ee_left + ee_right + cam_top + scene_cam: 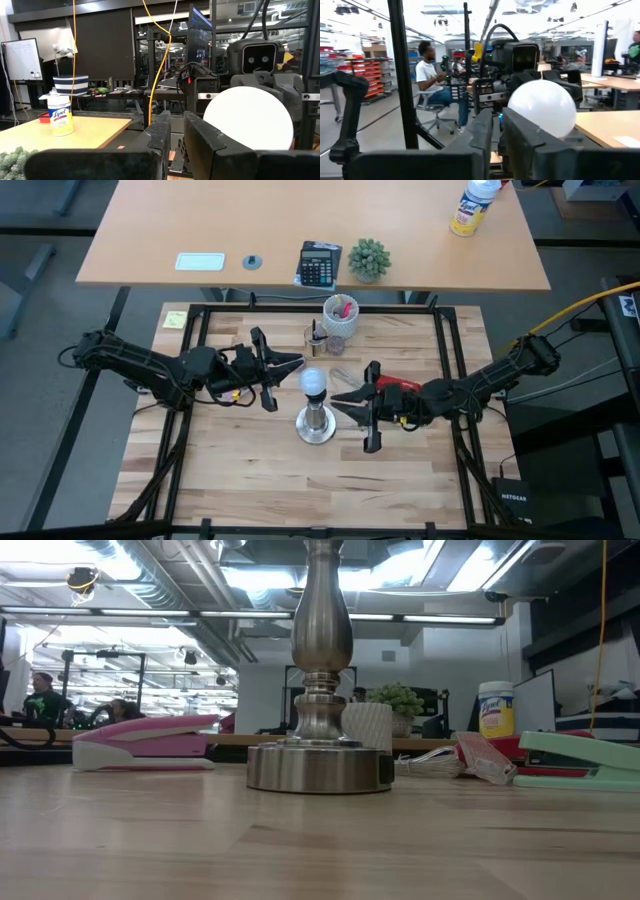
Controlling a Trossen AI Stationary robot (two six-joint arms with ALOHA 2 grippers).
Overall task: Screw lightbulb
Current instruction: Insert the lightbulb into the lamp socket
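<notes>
The small round white frosted lightbulb is sitting on top of the shiny silver metal stand with a round base, near the middle of the light wooden tabletop. I am not touching the lightbulb with either arm.

My left end effector is hanging just beside the lightbulb, on its left side in the high view. Its two dark fingers are almost together there, one toward the far side and one toward the near side. In my left wrist view the lightbulb is showing big and round just past my fingers.

My right end effector is waiting just beside the stand on the other side. Its fingers are almost together too. In my right wrist view the lightbulb is just past them.

In the low view I am seeing the stand's base flat on the tabletop. A pink stapler is lying to one side of it and a pale green stapler to the other. I think the lightbulb is sitting straight, but I cannot see its screw part.
</notes>
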